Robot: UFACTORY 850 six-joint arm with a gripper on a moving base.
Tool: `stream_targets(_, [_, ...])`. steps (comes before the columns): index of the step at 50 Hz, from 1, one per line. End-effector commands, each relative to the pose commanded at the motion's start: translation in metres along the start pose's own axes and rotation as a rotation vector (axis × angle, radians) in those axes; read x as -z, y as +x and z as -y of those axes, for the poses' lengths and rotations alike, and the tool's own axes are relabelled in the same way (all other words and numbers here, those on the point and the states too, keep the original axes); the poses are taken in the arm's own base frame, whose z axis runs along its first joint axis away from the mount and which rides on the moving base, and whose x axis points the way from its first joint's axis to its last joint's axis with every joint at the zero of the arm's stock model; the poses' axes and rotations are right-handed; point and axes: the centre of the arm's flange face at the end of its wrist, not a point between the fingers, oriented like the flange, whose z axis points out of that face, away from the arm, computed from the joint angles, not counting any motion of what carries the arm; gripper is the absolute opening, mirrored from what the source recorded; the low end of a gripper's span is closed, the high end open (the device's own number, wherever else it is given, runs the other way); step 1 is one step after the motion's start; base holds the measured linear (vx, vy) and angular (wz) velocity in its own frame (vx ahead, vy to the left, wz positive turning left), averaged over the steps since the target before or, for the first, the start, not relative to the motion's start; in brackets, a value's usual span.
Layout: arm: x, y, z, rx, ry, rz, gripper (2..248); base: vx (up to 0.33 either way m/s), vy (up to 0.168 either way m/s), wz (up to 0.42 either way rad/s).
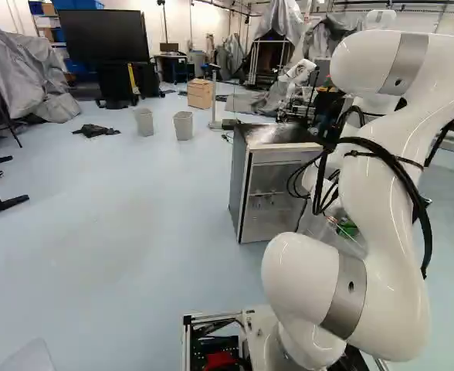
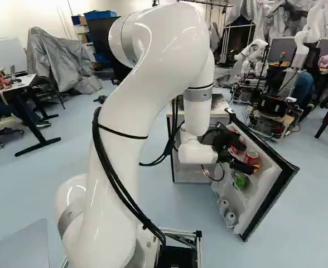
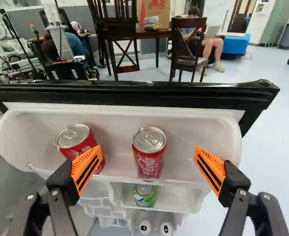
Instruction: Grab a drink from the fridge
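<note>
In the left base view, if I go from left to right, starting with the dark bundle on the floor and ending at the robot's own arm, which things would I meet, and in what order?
Dark bundle, first bin, second bin, light brown box, fridge, robot's own arm.

At the left of the left base view, we see a grey cover (image 1: 22,69) near a screen (image 1: 103,35). Two bins (image 1: 183,127) stand on the floor (image 1: 111,216). Our wrist view shows chairs (image 3: 188,23) by a table (image 3: 157,34).
</note>
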Motion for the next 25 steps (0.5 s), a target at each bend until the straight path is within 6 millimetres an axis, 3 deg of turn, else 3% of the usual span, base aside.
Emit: stream_targets(25, [-0.0042, -0.0001, -0.0021, -0.012, -0.026, 0.007, 247, 0.000, 0.000, 0.000])
